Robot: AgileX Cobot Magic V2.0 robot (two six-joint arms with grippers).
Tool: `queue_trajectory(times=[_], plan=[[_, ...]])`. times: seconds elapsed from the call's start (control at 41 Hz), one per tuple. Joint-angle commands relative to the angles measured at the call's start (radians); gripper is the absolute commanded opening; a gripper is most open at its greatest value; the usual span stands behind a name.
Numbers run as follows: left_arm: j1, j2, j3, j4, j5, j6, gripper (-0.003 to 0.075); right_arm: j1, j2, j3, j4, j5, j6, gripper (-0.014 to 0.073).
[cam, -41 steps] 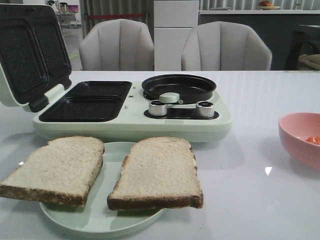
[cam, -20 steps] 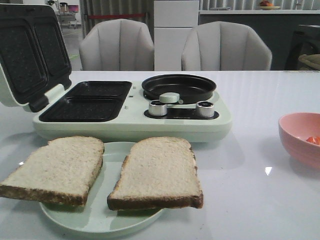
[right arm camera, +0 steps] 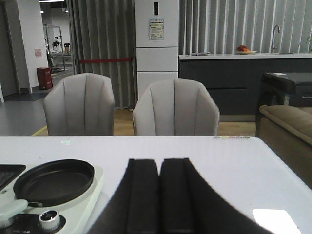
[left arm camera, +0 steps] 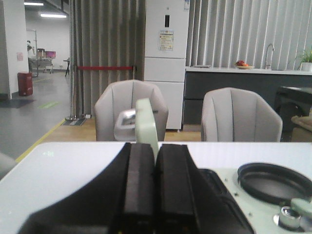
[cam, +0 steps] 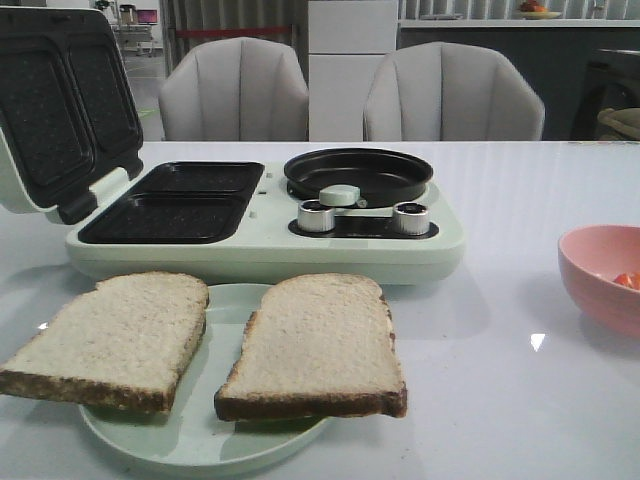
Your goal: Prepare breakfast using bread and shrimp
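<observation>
Two slices of bread lie side by side on a pale green plate (cam: 225, 450) at the table's front: the left slice (cam: 110, 335) and the right slice (cam: 318, 345). An orange-red shrimp (cam: 627, 281) shows inside the pink bowl (cam: 590, 285) at the right edge. Neither gripper shows in the front view. In the left wrist view my left gripper (left arm camera: 155, 148) is shut with nothing in it, in front of the breakfast maker's raised lid (left arm camera: 146, 124). In the right wrist view my right gripper (right arm camera: 160, 163) is shut and empty, above bare table.
A pale green breakfast maker (cam: 260, 235) stands behind the plate, its lid (cam: 60, 105) open at the left, two dark sandwich wells (cam: 175, 200) and a round black pan (cam: 358, 173) with two knobs (cam: 316, 216). Two grey chairs (cam: 235, 90) stand behind the table.
</observation>
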Motion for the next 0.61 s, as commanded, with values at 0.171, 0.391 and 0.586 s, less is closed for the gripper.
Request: queue_trajectory(times=[0.171, 0.391, 0.586], plan=[[-0.006, 0.245, -0.373, -0.006, 0.208, 0.0, 0.0101, -0.007, 0.272, -0.319, -0.005, 0.233, -0.002, 0.0044], [-0.006, 0.37, -0.392, -0.008, 0.253, 0.0, 0.0101, -0.007, 0.449, -0.326, -0.007, 0.328, -0.002, 0.0044], [-0.006, 0.44, -0.367, -0.008, 0.242, 0.0, 0.0101, -0.007, 0.577, -0.29, -0.012, 0.343, -0.002, 0.0044]])
